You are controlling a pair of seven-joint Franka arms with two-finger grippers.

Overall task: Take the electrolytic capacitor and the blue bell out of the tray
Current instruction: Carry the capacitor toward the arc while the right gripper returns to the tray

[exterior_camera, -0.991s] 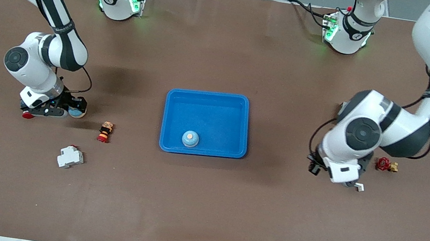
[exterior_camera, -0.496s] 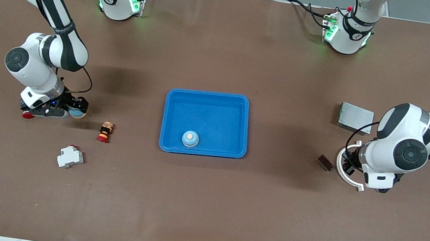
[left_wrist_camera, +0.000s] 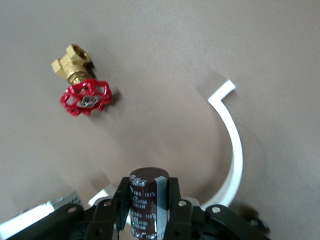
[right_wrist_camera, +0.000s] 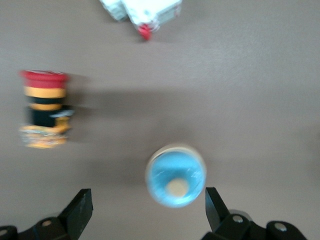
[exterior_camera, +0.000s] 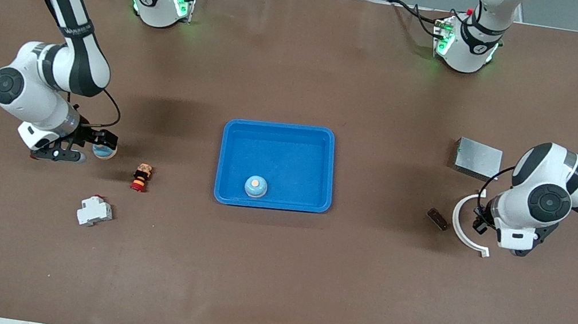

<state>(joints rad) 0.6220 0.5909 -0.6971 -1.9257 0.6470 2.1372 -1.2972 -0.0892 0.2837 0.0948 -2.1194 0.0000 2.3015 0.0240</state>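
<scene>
I'm looking down on the brown desk [exterior_camera: 271, 275], and the biggest thing on it is the blue tray [exterior_camera: 282, 129] sitting in the middle, with one blue bell [exterior_camera: 256, 186] already inside, close to the tray's wall nearest the front camera. Toward the left arm's end of the desk there's a grey metal box [exterior_camera: 477, 158], and nearer the camera than that a white curved bracket [exterior_camera: 462, 231] lying flat, with a small dark block [exterior_camera: 437, 219] just beside it on the tray's side. My left tool [left_wrist_camera: 149, 207] is over that bracket, and on the left wrist view I can see it pinching the capacitor [left_wrist_camera: 148, 196], a dark cylinder with a pale stripe, upright between the fingers [left_wrist_camera: 123, 197]. The same view shows a brass valve with a red handwheel [left_wrist_camera: 81, 88] lying on the desk near the bracket. Over at the right arm's end, a white circuit breaker [exterior_camera: 95, 211] lies closest to the camera, and a red and yellow push button [exterior_camera: 141, 177] lies on its side between it and the second blue bell [exterior_camera: 104, 150]. My right tool [right_wrist_camera: 149, 210] is rising away from that bell with its fingers [right_wrist_camera: 80, 210] spread wide, one on each side of it, and the right wrist view shows clear desk between the left finger and the bell, so nothing is gripped there. That bell stands on the desk, well apart from the tray.
</scene>
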